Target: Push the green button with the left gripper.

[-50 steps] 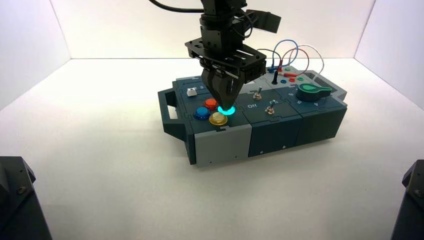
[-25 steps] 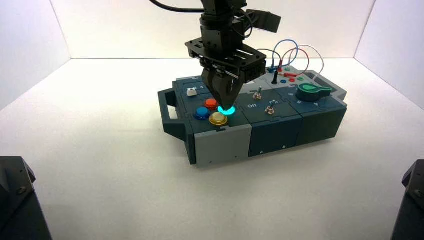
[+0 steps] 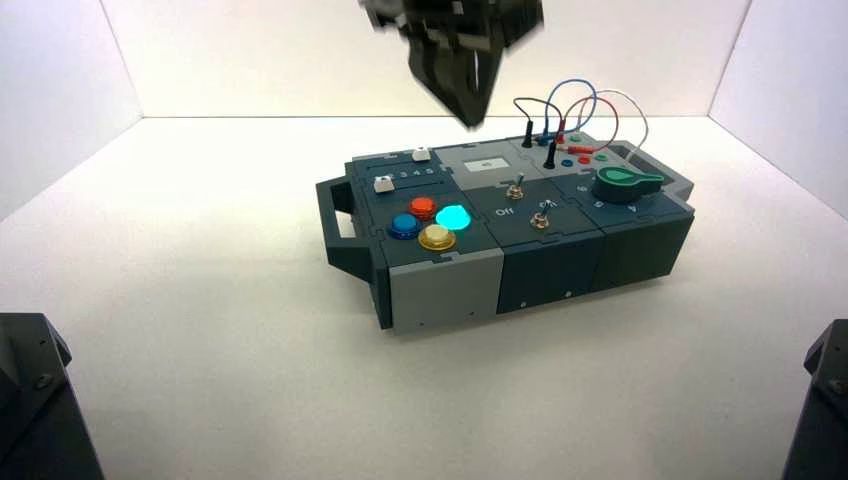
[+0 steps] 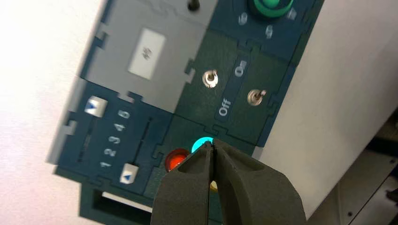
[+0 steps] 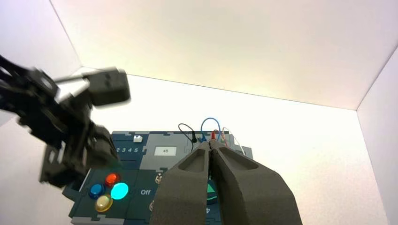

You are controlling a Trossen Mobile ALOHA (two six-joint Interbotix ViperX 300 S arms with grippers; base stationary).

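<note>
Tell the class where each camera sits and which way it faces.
High view: above and behind the arms, facing down at the box; the left claw shows.
Left wrist view: on the left arm, facing down at the box; its own claw shows.
Right wrist view: on the right arm, facing box and back wall; both claws show.
All share the lit green button.

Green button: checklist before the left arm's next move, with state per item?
- Green button lit: ok, glowing bright cyan-green.
- Left gripper off the button: ok, in the air above the box.
- Left fingers shut: ok, tips together.
- Right gripper out of the way: ok, not over the box in the high view, fingers shut.
- Red button, blue button and yellow button untouched by either gripper: ok.
- Press registered by the box: cannot tell, light alone doesn't prove it.
</note>
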